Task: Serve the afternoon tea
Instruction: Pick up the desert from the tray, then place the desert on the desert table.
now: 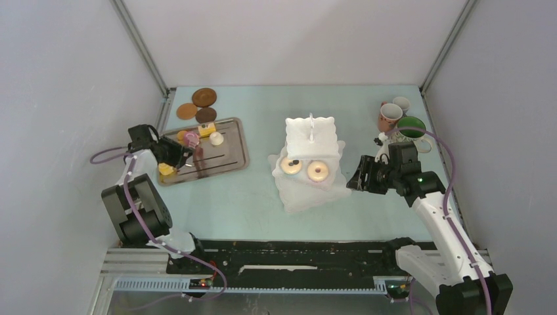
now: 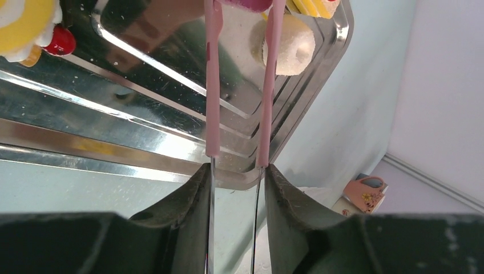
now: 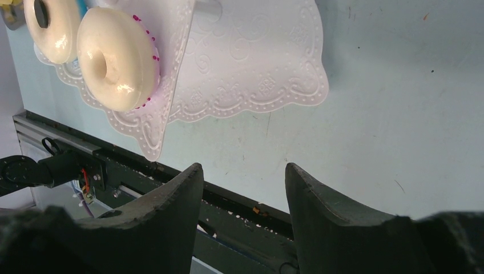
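Overhead, the white three-tier stand (image 1: 322, 141) sits mid-table, its top tier hiding much of those below. Two small donuts (image 1: 291, 166) lie side by side on a lower tier. The right wrist view shows the stand's embossed corners and one whole donut, and the frame's top-left corner crops the farther donut.

The right gripper (image 1: 360, 176) hovers just beside the stand's right edge, its arm bent low over the table and its jaws spread with nothing between them. At far right the pink mug (image 1: 390, 116), small pale mug (image 1: 401, 104) and green-inside mug (image 1: 410, 125) cluster together, and a cable crosses the last.

The left gripper (image 1: 174, 154) reaches over the grey metal tray (image 1: 226, 154), jaws clenched on the pink tongs (image 2: 212, 85). The tongs' tips run off the top of the wrist view, so what they pinch cannot be told. A sugared donut (image 2: 288, 43) and a yellow cake (image 2: 23, 23), cropped at the corner, lie on the tray. Three brown coasters (image 1: 204, 97) sit beyond it.
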### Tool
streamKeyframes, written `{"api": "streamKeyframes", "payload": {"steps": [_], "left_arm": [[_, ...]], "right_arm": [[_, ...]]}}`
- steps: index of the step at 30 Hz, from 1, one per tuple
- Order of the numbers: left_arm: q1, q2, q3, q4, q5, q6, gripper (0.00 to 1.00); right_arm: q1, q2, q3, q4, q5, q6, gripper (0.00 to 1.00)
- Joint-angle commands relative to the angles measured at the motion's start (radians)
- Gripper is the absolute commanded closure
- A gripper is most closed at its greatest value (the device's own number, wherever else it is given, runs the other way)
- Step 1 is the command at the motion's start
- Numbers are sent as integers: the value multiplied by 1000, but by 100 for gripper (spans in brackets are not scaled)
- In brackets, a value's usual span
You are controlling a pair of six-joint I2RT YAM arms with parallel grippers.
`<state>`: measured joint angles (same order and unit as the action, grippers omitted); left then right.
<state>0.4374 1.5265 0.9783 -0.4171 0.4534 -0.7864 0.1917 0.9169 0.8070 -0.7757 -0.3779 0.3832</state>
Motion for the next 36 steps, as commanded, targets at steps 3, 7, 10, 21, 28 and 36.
{"api": "streamKeyframes", "payload": {"steps": [3,7,10,21,28,36], "left_arm": [[10,-41,-5,26,23,13,77],[9,-73,-11,2,25,35,83],[8,-106,-16,-24,22,54,86],[7,-251,-65,-158,19,192,98],[-45,-348,-101,-276,85,313,97],[-213,-488,-201,-283,231,352,95]], "right_arm": [[-6,6,38,15,-5,-17,42],[-5,4,38,18,-11,-12,42],[-5,1,38,18,-15,-12,42],[9,-12,38,19,-12,-15,42],[18,-16,38,25,-15,-12,42],[20,-22,38,20,-6,-14,42]]}}
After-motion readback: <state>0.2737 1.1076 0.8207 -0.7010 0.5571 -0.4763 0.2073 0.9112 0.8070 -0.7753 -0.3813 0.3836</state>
